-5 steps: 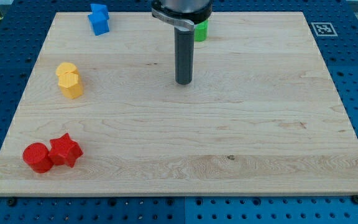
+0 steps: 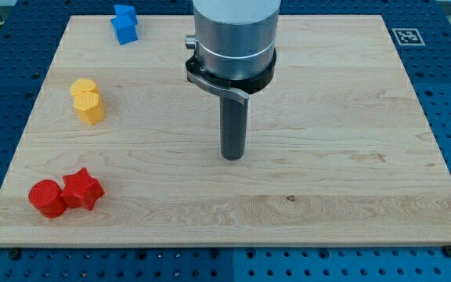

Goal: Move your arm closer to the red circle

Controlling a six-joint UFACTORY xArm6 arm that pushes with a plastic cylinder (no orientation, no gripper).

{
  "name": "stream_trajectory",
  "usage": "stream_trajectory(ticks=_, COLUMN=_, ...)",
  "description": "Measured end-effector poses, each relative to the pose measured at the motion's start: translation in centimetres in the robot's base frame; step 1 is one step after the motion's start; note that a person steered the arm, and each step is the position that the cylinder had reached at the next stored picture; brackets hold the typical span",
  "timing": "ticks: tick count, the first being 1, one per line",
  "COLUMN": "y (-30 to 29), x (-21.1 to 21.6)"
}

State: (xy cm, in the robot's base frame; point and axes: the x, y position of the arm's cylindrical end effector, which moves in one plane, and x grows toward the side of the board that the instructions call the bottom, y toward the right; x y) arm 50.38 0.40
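Note:
The red circle (image 2: 46,197) is a short red cylinder near the board's bottom left corner. A red star block (image 2: 81,189) touches its right side. My tip (image 2: 232,156) rests on the wooden board (image 2: 327,157) near its middle, far to the right of the red circle and a little above it. The arm's grey body hangs over the board's top middle.
A yellow block (image 2: 88,101) stands at the left, above the red pair. A blue block (image 2: 124,23) sits at the top left. A printed marker (image 2: 407,36) is at the board's top right corner. The board lies on a blue perforated table.
My tip has moved toward the view's bottom, from the upper middle to the board's centre. The arm's body now hides the green block seen earlier at the top.

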Motion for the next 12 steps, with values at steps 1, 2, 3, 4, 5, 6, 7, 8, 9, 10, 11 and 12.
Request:
stream_trajectory(ticks=1, y=-3.1, x=1.6)
stream_trajectory(ticks=2, y=-7.9, x=2.3)
stream_trajectory(ticks=3, y=-8.4, x=2.2)
stream_trajectory(ticks=4, y=-14.0, x=2.2)
stream_trajectory(ticks=5, y=-17.2, x=2.2)
stream_trajectory(ticks=6, y=-17.2, x=2.2)
stream_trajectory(ticks=7, y=-19.7, x=1.8)
stream_trajectory(ticks=8, y=-24.5, x=1.8)
stream_trajectory(ticks=9, y=-29.6, x=2.0)
stream_trajectory(ticks=10, y=-30.8, x=2.9)
stream_trajectory(ticks=11, y=-30.9, x=4.0)
stream_trajectory(ticks=12, y=-30.8, x=5.3)
